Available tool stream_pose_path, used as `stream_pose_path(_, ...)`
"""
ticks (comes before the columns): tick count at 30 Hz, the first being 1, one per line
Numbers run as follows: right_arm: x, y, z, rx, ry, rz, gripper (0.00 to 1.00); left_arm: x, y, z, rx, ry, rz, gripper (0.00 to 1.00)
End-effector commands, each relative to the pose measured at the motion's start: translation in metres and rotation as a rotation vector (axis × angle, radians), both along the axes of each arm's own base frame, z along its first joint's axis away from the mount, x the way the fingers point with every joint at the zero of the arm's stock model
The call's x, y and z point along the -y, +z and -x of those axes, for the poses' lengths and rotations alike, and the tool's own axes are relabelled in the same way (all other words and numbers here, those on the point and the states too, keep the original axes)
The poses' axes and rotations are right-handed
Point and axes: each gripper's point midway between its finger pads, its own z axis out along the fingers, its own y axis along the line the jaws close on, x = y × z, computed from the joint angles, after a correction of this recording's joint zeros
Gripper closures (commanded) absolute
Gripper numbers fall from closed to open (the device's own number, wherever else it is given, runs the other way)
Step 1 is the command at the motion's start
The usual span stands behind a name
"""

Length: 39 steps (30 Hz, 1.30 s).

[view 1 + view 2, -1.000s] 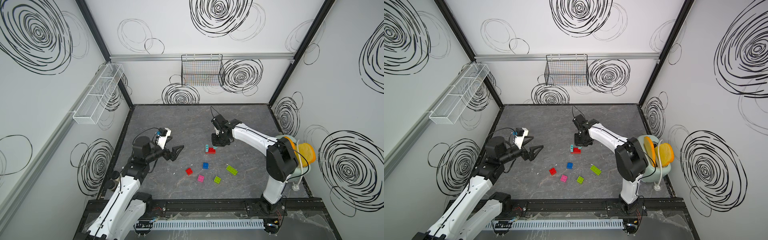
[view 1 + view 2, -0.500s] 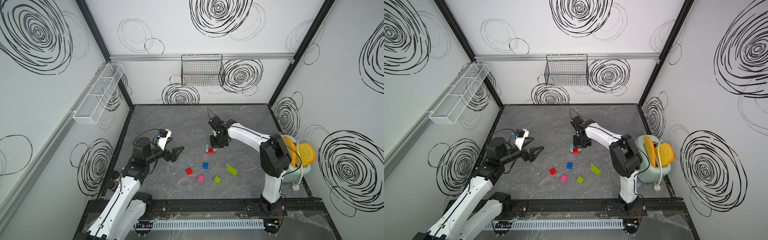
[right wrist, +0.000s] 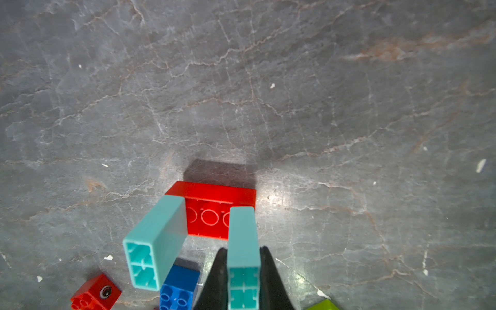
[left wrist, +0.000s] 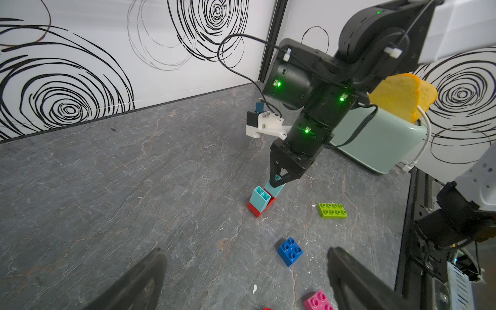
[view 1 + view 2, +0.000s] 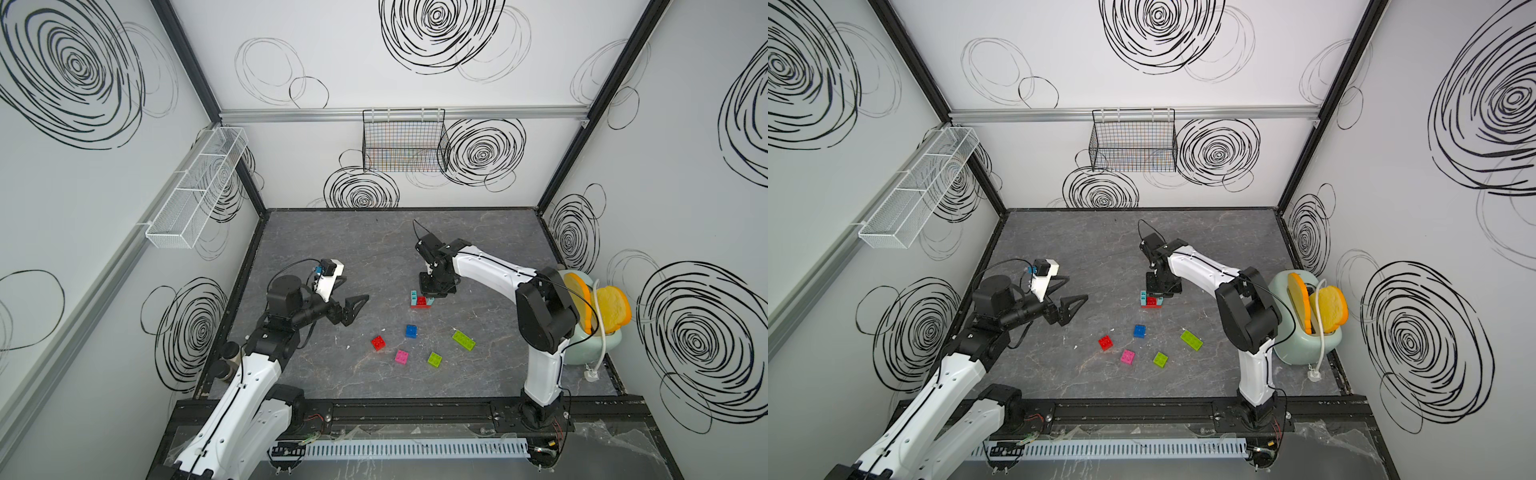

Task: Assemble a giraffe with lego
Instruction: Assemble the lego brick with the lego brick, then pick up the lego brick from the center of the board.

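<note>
A long red lego brick (image 3: 212, 212) lies underside up on the table with two cyan bricks standing on it. My right gripper (image 3: 243, 249) is shut on one cyan brick (image 3: 243, 255); the other cyan brick (image 3: 155, 241) stands free beside it. This cluster (image 5: 420, 301) sits mid-table in both top views, also (image 5: 1152, 301). Loose lego lies nearer the front: small red (image 5: 378, 343), blue (image 5: 411, 331), pink (image 5: 401, 356), small lime (image 5: 434, 359) and long lime (image 5: 464, 340). My left gripper (image 5: 355, 291) hovers open and empty to the left, above the table (image 4: 245, 252).
A mint toaster (image 5: 594, 345) holding yellow toast slices (image 5: 615, 307) stands at the right edge. A black wire basket (image 5: 405, 141) hangs on the back wall and a white mesh shelf (image 5: 195, 191) on the left wall. A black rail (image 5: 415, 409) runs along the front.
My right gripper has lowered slightly onto the red-and-cyan cluster, and its elbow has swung left. The left arm has not moved.
</note>
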Motion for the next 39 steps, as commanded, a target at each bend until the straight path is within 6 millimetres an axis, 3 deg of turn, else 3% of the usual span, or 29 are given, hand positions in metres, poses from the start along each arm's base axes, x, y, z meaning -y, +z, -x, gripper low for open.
stream_pose_path(1, 0.006, -0.006, 0.002, -0.024, -0.008, 0.052, 1.0, 0.004, 0.01, 0.002, 0.063, -0.029, 0.005, 0.02)
stream_pose_path(15, 0.02, -0.017, 0.002, -0.054, -0.008, 0.161, 1.0, 0.005, 0.01, 0.003, 0.064, -0.035, 0.005, 0.02)
stream_pose_path(34, 0.037, -0.089, 0.02, -0.13, 0.005, 0.341, 1.0, 0.008, 0.011, 0.006, 0.072, -0.048, 0.0, 0.02)
stream_pose_path(39, 0.034, -0.085, 0.018, -0.128, 0.018, 0.324, 1.0, 0.008, 0.011, 0.006, 0.072, -0.048, -0.002, 0.02)
